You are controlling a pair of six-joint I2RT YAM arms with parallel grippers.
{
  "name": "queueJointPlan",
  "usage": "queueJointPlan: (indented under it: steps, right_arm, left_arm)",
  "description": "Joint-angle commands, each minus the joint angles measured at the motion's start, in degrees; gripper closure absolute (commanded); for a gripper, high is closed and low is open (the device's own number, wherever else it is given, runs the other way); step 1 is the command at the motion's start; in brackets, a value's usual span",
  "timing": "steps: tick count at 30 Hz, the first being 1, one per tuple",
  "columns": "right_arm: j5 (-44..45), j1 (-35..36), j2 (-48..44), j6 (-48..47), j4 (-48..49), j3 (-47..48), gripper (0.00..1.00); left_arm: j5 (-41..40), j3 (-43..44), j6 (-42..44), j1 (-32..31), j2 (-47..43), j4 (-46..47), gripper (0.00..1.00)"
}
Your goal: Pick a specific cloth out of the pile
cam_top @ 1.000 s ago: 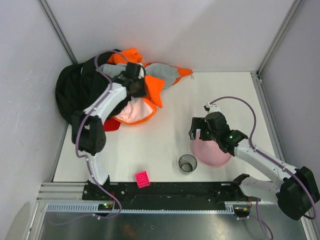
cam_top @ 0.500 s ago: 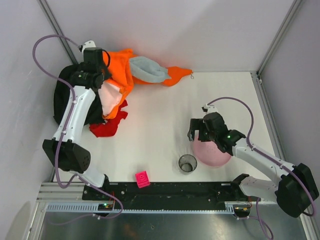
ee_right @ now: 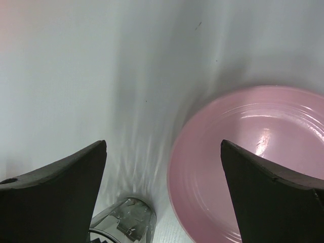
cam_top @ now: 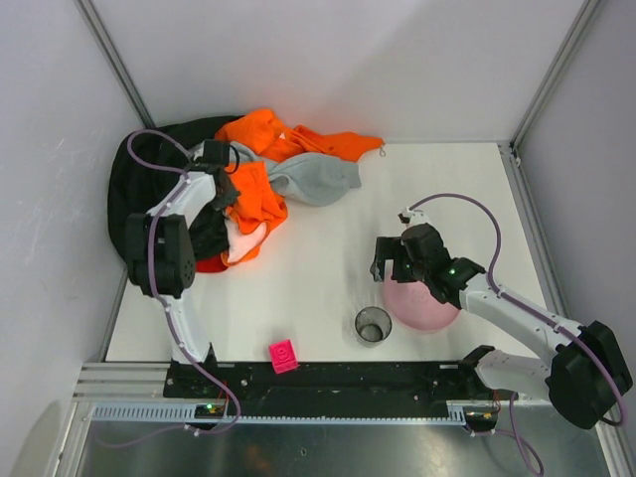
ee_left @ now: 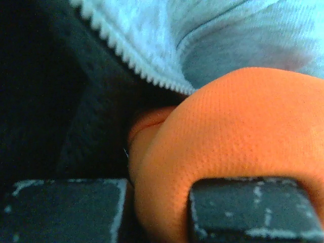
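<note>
The pile [cam_top: 248, 179] lies at the back left: a big black garment [cam_top: 144, 184], orange garments [cam_top: 260, 194], a grey one [cam_top: 318, 179] and a pale pink one [cam_top: 248, 237]. A thin edge of the red cloth [cam_top: 206, 264] shows at the pile's near side, mostly covered by orange fabric. My left gripper [cam_top: 221, 177] is down in the pile. In the left wrist view, orange fabric [ee_left: 233, 131] is bunched between its fingers [ee_left: 253, 207], with grey [ee_left: 243, 35] and black [ee_left: 40, 101] cloth behind. My right gripper [cam_top: 393, 260] is open and empty over the table.
A pink plate [cam_top: 422, 306] lies under the right arm, also in the right wrist view [ee_right: 253, 162]. A clear glass cup [cam_top: 374, 325] stands beside it, also seen in the right wrist view [ee_right: 126, 223]. A pink cube [cam_top: 283, 355] sits near the front edge. Walls close in the back and left.
The left arm swung up and left with the orange garment, baring the red cloth, then came back down into the pile; orange fabric now covers most of the red. The right arm barely moved.
</note>
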Motion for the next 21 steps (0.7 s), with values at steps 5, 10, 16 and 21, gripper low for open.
queueJointPlan:
  steps: [5, 10, 16, 21]
  right_arm:
    - [1.1, 0.4, -2.5, 0.7, -0.7, 0.1, 0.01]
    - [1.3, 0.4, -3.5, 0.7, -1.3, 0.1, 0.01]
    - [0.4, 0.7, -4.2, 1.4, -0.9, 0.0, 0.01]
    - [0.4, 1.3, -5.1, 2.1, -1.2, 0.1, 0.01]
  left_arm:
    - [2.9, -0.5, -4.3, 2.6, 13.3, -0.5, 0.92]
    - [4.3, -2.7, -3.5, 2.6, 7.8, -0.3, 0.78]
    - [8.3, -3.6, -1.1, 2.4, -5.9, -0.3, 0.18]
    - [13.3, -6.2, 0.9, 2.4, -16.9, -0.4, 0.02]
